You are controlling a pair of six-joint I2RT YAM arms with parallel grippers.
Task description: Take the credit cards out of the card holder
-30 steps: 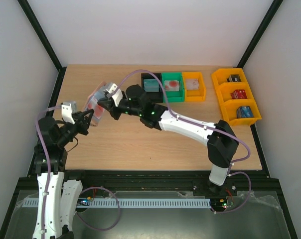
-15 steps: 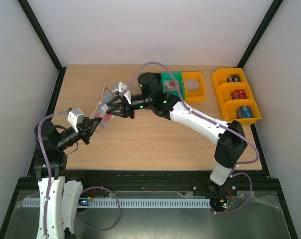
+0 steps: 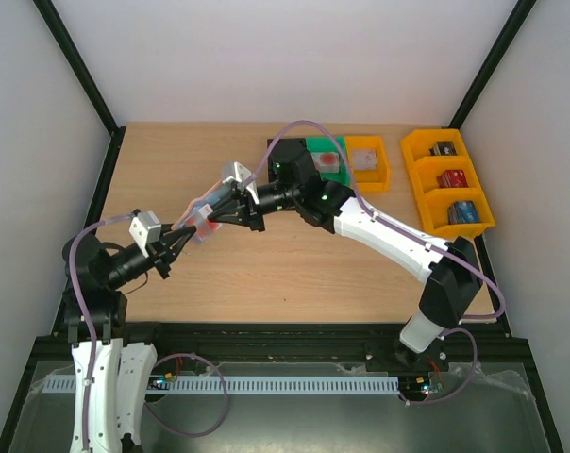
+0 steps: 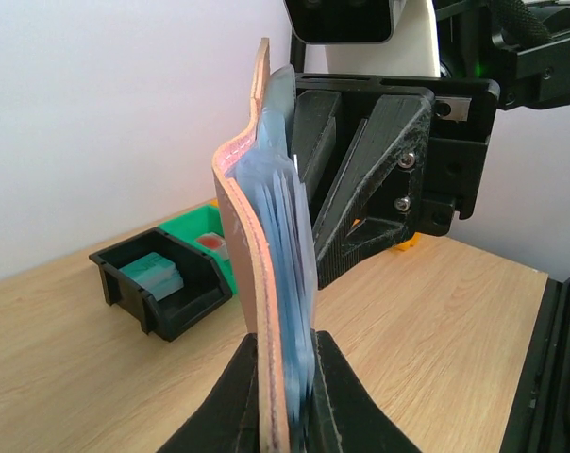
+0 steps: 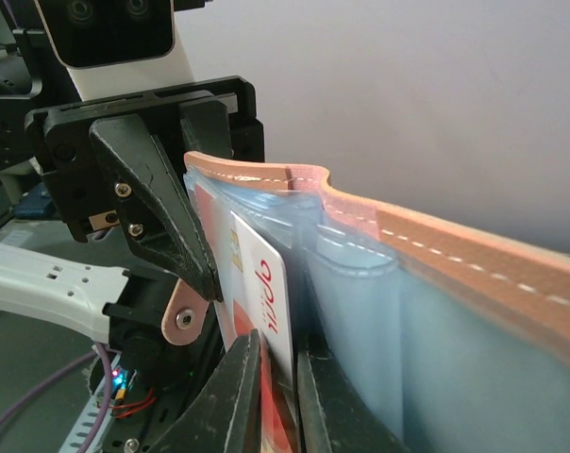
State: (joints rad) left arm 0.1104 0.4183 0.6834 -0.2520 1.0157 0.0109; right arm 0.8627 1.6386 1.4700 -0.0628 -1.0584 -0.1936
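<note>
Right now your left pincer [image 4: 283, 382] is clamped on the lower edge of the card holder [image 4: 238, 274]. It holds the holder upright in the air above the left-centre of the bench [image 3: 294, 269], with the pinkish-tan leather on one side and the blue-grey sleeves fanned out on the other. Your right pincer [image 5: 277, 377] meets it from the opposite side, fingers pressed together on a red-and-white credit card [image 5: 263, 283] that stands against those sleeves. Beyond the holder, a black bin [image 4: 153, 283] rests on the bench.
</note>
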